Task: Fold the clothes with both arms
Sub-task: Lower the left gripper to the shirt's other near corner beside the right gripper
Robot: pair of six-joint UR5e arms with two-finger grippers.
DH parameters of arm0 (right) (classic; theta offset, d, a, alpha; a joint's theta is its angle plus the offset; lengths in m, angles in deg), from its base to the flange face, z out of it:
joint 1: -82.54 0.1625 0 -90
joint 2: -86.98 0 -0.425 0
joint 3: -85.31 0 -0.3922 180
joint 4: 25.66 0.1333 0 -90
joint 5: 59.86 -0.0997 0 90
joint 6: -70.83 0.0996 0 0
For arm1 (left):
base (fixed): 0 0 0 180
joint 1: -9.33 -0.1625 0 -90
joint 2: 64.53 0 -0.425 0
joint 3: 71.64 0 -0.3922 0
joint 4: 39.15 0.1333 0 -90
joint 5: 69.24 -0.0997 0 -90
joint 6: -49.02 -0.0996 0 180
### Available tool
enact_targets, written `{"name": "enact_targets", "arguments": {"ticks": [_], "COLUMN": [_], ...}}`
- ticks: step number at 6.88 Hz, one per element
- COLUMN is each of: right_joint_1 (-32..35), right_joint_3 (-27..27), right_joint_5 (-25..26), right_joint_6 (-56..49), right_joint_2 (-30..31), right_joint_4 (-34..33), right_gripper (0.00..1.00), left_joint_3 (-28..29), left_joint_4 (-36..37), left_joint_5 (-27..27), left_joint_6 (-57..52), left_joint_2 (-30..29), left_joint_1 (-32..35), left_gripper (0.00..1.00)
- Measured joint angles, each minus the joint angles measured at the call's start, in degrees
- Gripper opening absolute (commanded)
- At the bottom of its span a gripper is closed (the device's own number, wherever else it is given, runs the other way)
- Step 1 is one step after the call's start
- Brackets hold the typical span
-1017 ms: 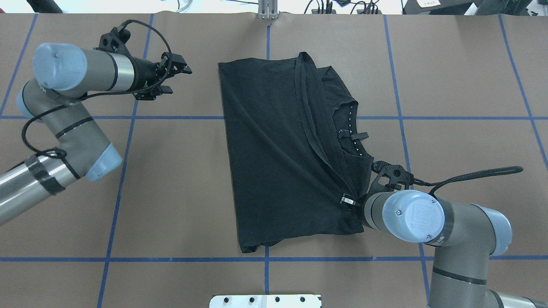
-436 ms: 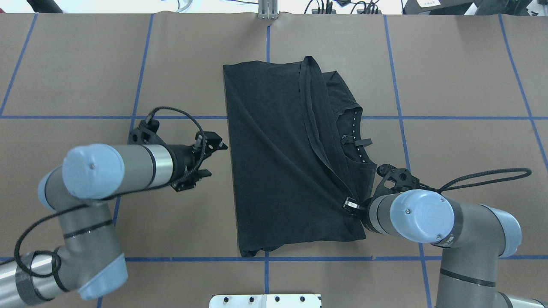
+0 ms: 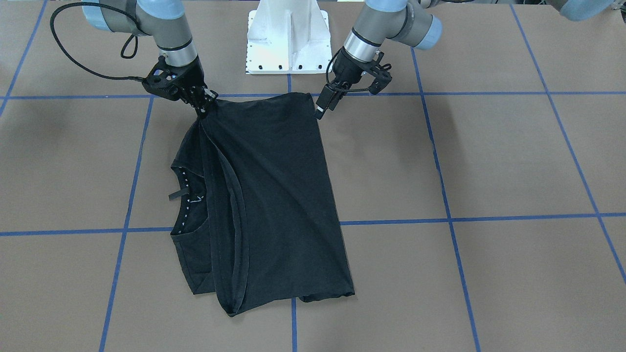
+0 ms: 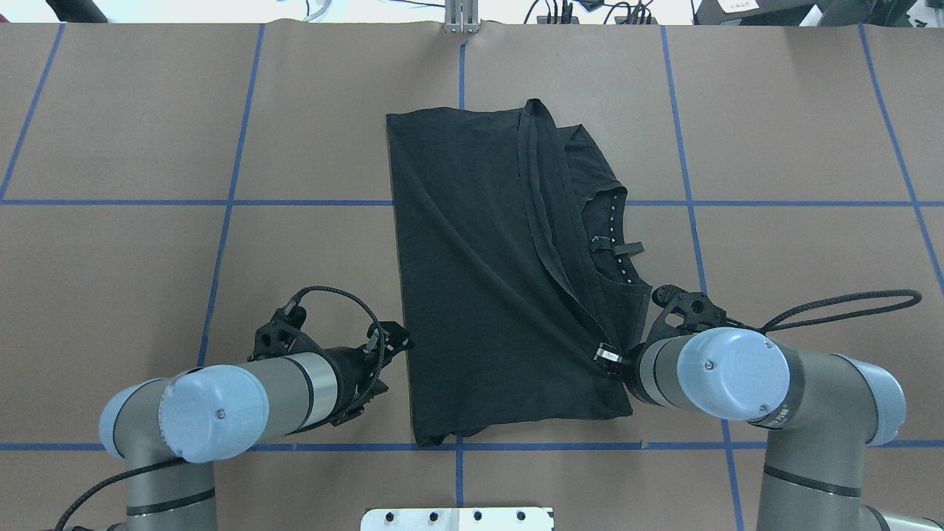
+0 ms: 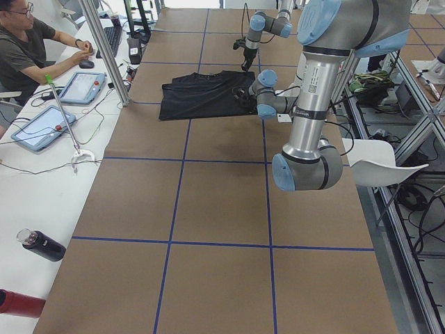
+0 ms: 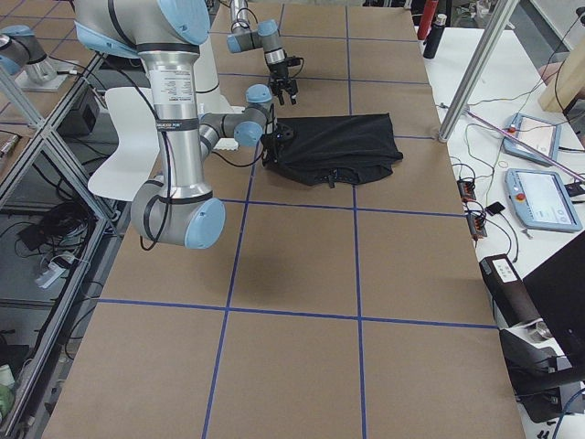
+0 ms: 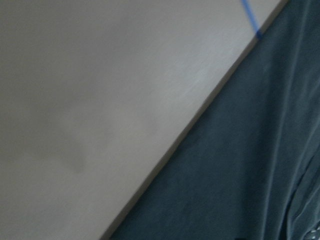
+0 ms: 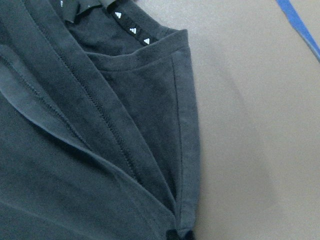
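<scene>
Black cotton is lying between my two grippers, its long axis running away from me.
My left gripper [image 4: 385, 365] is hovering with fingers spread, and the T-shirt [image 4: 472, 280] is lying just to the right of them, flat on the brown table [image 4: 147, 258]. My right gripper [image 4: 612, 359] is pinching the near right corner of the cloth. The near left corner is lying free, closest to my left fingers, so I judge they should be closing there next.
</scene>
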Motion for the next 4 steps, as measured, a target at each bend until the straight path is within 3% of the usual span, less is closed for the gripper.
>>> {"name": "enact_targets", "arguments": {"ticks": [4], "right_joint_1": [-0.03], "right_joint_3": [-0.15], "right_joint_5": [-0.35], "right_joint_6": [-0.06], "right_joint_2": [0.02], "right_joint_4": [0.00], "right_gripper": [0.00], "left_joint_3": [1.22], "left_joint_4": [0.05], "left_joint_5": [-0.47], "left_joint_6": [2.01], "left_joint_2": [-0.35], "left_joint_1": [-3.29], "left_gripper": [0.71]}}
